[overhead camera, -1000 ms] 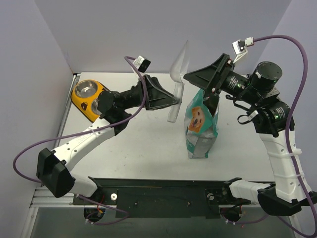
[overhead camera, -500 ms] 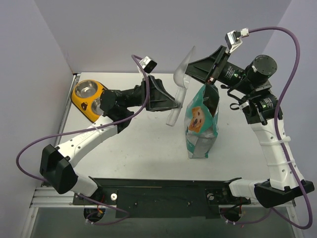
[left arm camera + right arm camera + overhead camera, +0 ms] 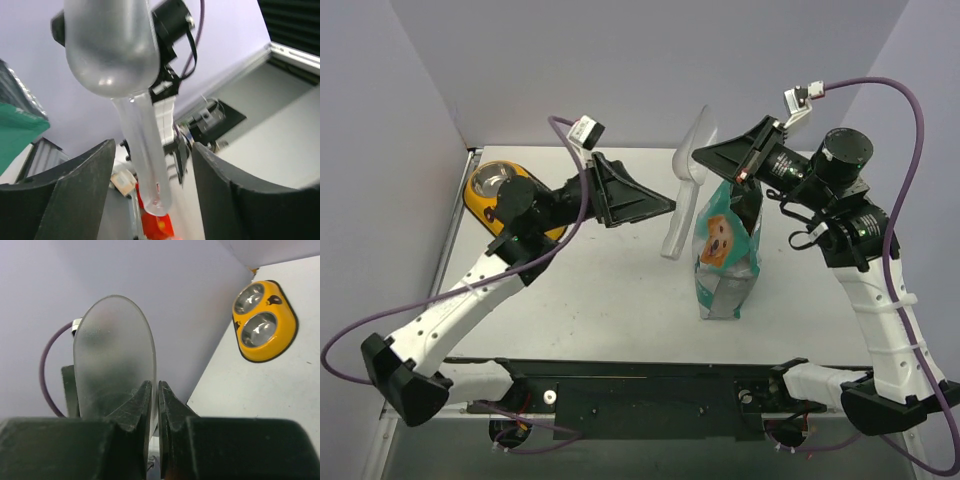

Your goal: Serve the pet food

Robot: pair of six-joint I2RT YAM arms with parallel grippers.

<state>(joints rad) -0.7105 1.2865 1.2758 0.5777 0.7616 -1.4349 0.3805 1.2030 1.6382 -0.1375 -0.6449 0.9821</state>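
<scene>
Pinches the scoop (image 3: 682, 200) by its rim in the clenched right gripper (image 3: 702, 153) at upper centre, handle loose inside the spread left gripper (image 3: 665, 208), likely for dipping into the bag (image 3: 728, 250).

I am looking into a small, boxed-in corner. The desk (image 3: 620, 290) is flat and smooth, and its top is a pale grey-white. Three plain walls stand close around it: the back wall (image 3: 620, 60), the left wall (image 3: 370, 150) and the right wall (image 3: 935, 70). All three are the same soft, light purple-grey. The back wall comes straight down to the far edge of the desk. A thin silver metal rail (image 3: 447, 250) runs along the left edge of the desk, just beside the left wall. The light is soft and even. It makes only faint, blurry shadows on the desk top, and the walls look a bit darker in the corners.
</scene>
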